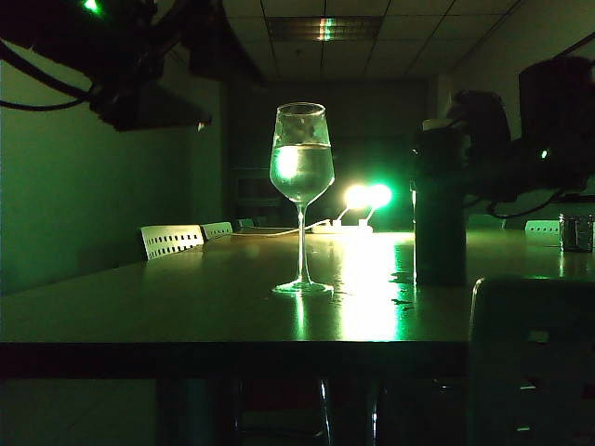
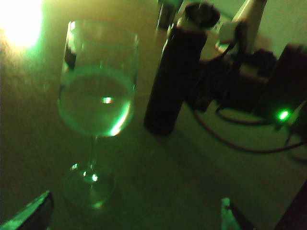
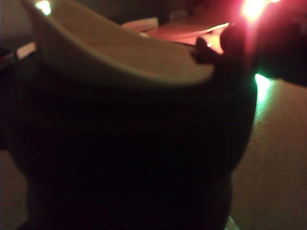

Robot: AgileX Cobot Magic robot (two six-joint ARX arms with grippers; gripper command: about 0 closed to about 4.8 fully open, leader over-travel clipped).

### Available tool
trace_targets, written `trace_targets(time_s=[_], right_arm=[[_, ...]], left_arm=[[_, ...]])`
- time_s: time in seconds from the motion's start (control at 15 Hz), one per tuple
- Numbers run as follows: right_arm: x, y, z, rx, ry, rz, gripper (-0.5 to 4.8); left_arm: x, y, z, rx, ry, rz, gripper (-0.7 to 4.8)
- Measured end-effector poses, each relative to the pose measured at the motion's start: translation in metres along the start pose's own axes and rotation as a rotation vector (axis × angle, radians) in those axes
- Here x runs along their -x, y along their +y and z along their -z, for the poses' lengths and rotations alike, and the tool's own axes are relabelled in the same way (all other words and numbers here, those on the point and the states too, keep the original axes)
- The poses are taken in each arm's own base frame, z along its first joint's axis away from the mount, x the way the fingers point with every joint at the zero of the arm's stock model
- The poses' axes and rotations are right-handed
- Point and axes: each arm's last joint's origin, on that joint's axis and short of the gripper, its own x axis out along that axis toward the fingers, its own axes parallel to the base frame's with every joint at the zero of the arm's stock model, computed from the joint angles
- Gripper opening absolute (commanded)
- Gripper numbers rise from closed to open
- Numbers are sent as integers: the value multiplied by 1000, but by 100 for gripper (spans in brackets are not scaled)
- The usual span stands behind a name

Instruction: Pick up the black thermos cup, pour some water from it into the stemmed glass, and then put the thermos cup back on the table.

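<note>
Far back on the desk (image 1: 186, 297) two bright green-white lamps (image 1: 367, 196) glare, with a pale cable trailing left from them. White perforated chair backs (image 1: 171, 240) line the far left edge, a small squat clear jar (image 1: 576, 232) stands at the far right, and a dark chair back (image 1: 530, 353) rises near the front right corner.

The stemmed glass (image 1: 301, 167) stands upright mid-desk, its bowl about half full of clear liquid. To its right, well apart from it, the black thermos cup (image 1: 439, 209) stands upright on the desk.

The right hand (image 1: 483, 149) reaches in from the right at the cup's upper part; its wrist view is filled by the dark cup body and pale lid, and the left wrist view shows its dark fingers (image 2: 211, 91) at the cup's side. Whether they pinch the cup or merely flank it cannot be told in this dark. The left hand (image 2: 134, 215) hangs high on the left, above and nearer than the glass, its fingers spread wide and touching nothing.

The desk is long, glossy and brownish, mirroring the lamps in a bright streak. The room is dim, with a tiled ceiling and bare walls.
</note>
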Motion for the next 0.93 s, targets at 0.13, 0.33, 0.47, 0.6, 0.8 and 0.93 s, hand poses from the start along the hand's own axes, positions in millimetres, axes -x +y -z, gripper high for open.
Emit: trace_targets(time_s=[0.13, 0.33, 0.47, 0.6, 0.8, 0.93], right_arm=[[6, 4, -15, -5, 20, -32, 90], [20, 8, -59, 19, -73, -38, 90], [31, 10, -85, 35, -140, -38, 90], [42, 20, -106, 43, -168, -74, 90], [57, 47, -131, 42, -171, -172, 95], [59, 52, -133, 76, -164, -181, 117]], left_arm=[[0, 0, 1, 3, 11, -1, 479], [0, 0, 2, 4, 16, -1, 479], [0, 0, 2, 4, 16, -1, 479], [0, 0, 1, 30, 14, 3, 479], [4, -4, -9, 74, -16, 48, 479], [7, -6, -23, 63, -61, 55, 479]])
